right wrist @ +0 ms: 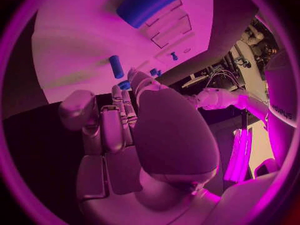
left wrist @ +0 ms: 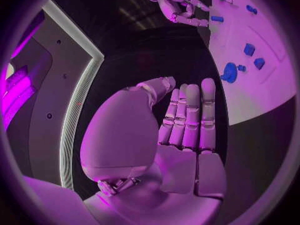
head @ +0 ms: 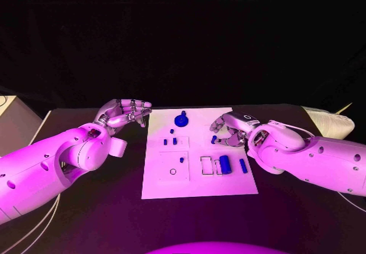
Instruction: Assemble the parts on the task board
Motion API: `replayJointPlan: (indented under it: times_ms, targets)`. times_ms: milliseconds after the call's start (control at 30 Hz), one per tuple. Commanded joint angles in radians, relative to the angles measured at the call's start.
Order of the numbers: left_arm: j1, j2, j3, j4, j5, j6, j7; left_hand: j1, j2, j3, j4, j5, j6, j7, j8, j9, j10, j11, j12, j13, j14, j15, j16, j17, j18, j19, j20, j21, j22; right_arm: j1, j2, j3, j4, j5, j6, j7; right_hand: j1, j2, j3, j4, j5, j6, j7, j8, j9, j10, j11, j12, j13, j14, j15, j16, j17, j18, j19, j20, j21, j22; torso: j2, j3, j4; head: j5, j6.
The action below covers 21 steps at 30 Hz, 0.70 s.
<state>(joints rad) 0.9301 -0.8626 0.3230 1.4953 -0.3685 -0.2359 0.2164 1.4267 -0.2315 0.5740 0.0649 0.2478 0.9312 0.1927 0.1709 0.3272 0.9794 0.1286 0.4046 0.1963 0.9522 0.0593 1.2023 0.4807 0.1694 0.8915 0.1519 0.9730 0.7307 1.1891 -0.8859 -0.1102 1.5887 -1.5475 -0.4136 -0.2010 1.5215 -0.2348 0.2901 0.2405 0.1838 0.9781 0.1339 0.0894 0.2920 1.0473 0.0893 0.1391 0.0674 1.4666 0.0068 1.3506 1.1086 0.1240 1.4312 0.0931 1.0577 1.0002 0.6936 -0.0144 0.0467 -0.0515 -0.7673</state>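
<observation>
Hands at the task board's far corners.
Left hand, ten o'clock off the edge, fingers curled, empty; right hand, two o'clock, perhaps pinching a small blue part.

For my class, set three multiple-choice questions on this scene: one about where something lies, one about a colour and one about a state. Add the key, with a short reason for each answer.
1. Where does the round part lie?
A) near the far edge of the task board
B) off the board
C) inside a closed fist

2. What colour are the parts?
A) yellow
B) blue
C) green

3. What does the left hand hold?
A) a long bar
B) the board's corner
C) nothing

Key:
1 A, it sits on the white plate close to its far edge.
2 B, every piece on the plate is blue.
3 C, the left wrist view shows its fingers partly curled, with nothing in them.
</observation>
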Motion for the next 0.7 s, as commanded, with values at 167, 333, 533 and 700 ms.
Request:
replayJointPlan:
  times_ms: [167,333,533,700]
  targets:
    - [-0.001,-0.001,0.001,0.002,0.005,0.015,0.007,0.001,0.006,-0.007,-0.001,-0.001,0.005,0.001,0.003,-0.001,-0.003,0.0,0.005,0.001,-0.004,-0.002,-0.006,-0.001,0.016,0.009,0.0,-0.006,-0.002,0.001,0.013,0.0,-0.01,-0.064,0.091,-0.023,0.007,-0.005,0.025,0.003,0.007,0.02,0.001,0.012,0.003,0.03,-0.004,0.005,0.004,0.024,-0.011,0.008,0.001,-0.012,0.009,-0.003,0.01,0.01,0.0,-0.0018,-0.0008,0.002,-0.003]
    - [-0.001,-0.001,0.001,0.002,0.005,0.015,0.007,0.001,0.006,-0.007,-0.001,-0.001,0.005,0.001,0.003,-0.001,-0.003,0.0,0.005,0.001,-0.004,-0.002,-0.006,-0.001,0.016,0.009,0.0,-0.006,-0.002,0.0,0.027,-0.001,-0.022,-0.072,0.096,-0.027,0.007,-0.005,0.04,0.005,0.007,0.031,0.002,0.017,0.005,0.04,-0.005,0.002,0.003,0.024,-0.012,0.01,0.001,-0.013,0.01,-0.004,0.013,0.015,0.0,-0.0011,-0.0006,0.001,-0.004]
    - [-0.001,-0.002,0.001,0.003,0.005,0.014,0.006,0.003,0.006,-0.008,-0.001,-0.001,0.005,0.0,0.004,-0.002,-0.003,-0.001,0.006,0.001,-0.004,-0.002,-0.006,-0.001,0.016,0.01,0.0,-0.007,-0.002,-0.001,0.041,-0.002,-0.037,-0.087,0.105,-0.037,0.005,-0.006,0.075,0.009,0.007,0.054,0.004,0.027,0.009,0.055,-0.006,-0.005,0.002,0.023,-0.013,0.014,0.002,-0.014,0.011,-0.006,0.017,0.021,0.0,-0.0011,0.0002,-0.001,-0.006]
    - [-0.001,-0.003,0.001,0.003,0.005,0.012,0.005,0.003,0.006,-0.008,-0.001,-0.001,0.005,0.0,0.004,-0.002,-0.003,-0.001,0.006,0.001,-0.004,-0.002,-0.006,-0.001,0.016,0.01,0.0,-0.007,-0.002,-0.002,0.05,-0.003,-0.051,-0.096,0.103,-0.04,0.003,-0.007,0.092,0.01,0.008,0.063,0.004,0.031,0.011,0.059,-0.005,-0.01,0.001,0.023,-0.013,0.015,0.002,-0.014,0.011,-0.006,0.017,0.022,0.0,-0.0006,-0.0009,0.0,-0.007]
